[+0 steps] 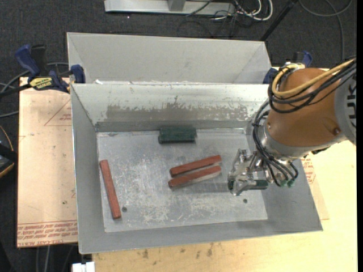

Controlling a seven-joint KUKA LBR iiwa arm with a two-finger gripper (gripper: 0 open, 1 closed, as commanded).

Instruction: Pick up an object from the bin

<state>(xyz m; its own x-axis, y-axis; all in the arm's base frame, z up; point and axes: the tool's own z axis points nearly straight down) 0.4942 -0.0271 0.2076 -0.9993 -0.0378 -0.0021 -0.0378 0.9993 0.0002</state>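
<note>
Low at the right of the grey bin [86, 169], close over the floor: gripper [245, 180], crowded from above by the orange wrist cover [300, 115] and dark cables [279, 173]. Cannot tell how far open, nor whether anything is held. Just left of it: pair of red-brown bars [195, 171], flat and side by side, long axis from lower left up to the right, right ends nearest the gripper. Also on the floor: single red-brown stick [110, 189] at the left, running near to far; dark green block [177, 135] by the back wall.
</note>
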